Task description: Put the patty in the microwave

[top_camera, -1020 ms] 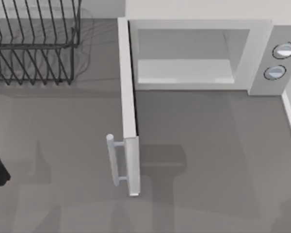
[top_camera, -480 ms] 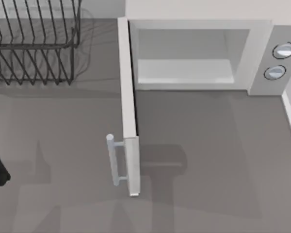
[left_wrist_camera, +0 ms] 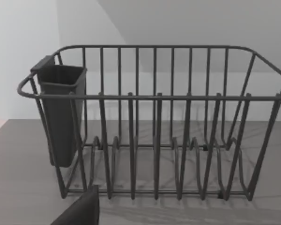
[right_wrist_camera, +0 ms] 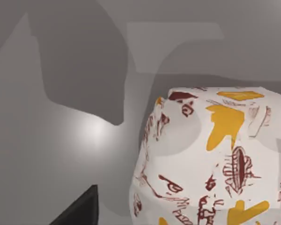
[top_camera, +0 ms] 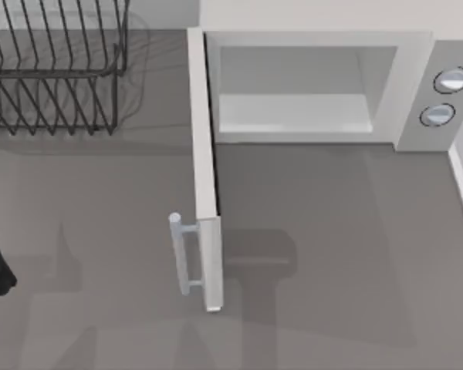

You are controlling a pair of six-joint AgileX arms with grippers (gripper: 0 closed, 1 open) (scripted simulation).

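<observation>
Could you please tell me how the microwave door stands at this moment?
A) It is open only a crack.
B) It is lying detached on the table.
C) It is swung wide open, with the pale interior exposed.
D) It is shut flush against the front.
C: in the top view the door stands out from the microwave edge-on, hinged at its left side, handle at the far end, and the cavity is fully visible.

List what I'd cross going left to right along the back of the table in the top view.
Dark wire dish rack → white side-hinged microwave door, swung open toward the front → pale open microwave cavity → two round silvery-blue knobs.
</observation>
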